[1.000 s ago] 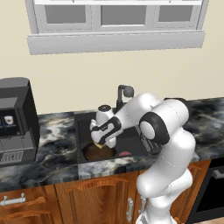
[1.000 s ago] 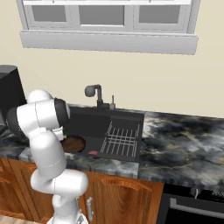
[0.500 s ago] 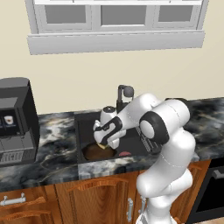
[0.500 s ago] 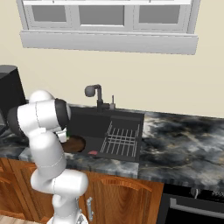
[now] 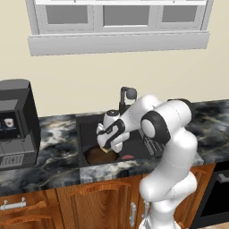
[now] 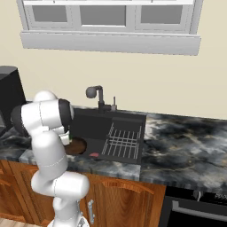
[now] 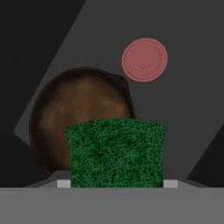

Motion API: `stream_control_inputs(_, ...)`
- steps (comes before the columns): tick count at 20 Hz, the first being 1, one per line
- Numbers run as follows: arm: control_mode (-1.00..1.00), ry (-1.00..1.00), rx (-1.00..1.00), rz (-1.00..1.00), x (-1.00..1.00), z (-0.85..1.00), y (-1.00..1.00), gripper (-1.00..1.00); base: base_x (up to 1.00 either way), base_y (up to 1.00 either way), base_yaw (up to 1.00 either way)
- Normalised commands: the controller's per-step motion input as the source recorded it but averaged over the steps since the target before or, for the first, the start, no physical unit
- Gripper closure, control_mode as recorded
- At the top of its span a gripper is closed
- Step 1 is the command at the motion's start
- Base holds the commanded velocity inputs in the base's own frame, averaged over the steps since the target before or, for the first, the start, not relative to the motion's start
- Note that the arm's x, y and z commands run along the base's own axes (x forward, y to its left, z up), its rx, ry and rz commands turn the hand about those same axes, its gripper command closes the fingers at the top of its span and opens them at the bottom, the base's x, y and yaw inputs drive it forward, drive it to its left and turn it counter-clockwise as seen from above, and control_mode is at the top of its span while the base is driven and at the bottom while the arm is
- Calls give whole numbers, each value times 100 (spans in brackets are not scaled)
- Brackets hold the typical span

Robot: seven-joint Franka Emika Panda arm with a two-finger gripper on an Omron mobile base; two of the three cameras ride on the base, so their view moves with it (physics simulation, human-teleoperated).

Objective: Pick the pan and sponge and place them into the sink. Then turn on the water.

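Black sink [image 5: 89, 129] holds the brown pan [image 7: 78, 113]; end effector [image 7: 117, 183] clamps the green-topped sponge [image 7: 116, 153].

Pretty clearly a home kitchen, rendered rather than real. You've got a dark marble counter [image 6: 186, 142] over wooden cabinets [image 6: 128, 199] with metal handles, a black sink [image 6: 111, 133] sunk into it with a faucet [image 6: 95, 95] and a wire rack [image 6: 122, 141], and a window [image 5: 116, 22] with a white sill above. A coffee machine [image 5: 15, 123] sits at the left, and an oven [image 6: 195, 210] shows at lower right.
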Motion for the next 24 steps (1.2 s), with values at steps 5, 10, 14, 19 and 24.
stream_control_inputs(5,-100,0,0,-1,10,-15,-1,100,0,0,0)
stream_control_inputs(10,-100,0,0,-1,12,-15,0,100,0,0,0)
stream_control_inputs(14,-100,0,0,-1,15,-13,0,100,0,0,0)
stream_control_inputs(19,-100,1,0,-1,15,-13,0,100,0,0,0)
stream_control_inputs(24,-100,2,0,-2,13,-15,0,100,0,0,0)
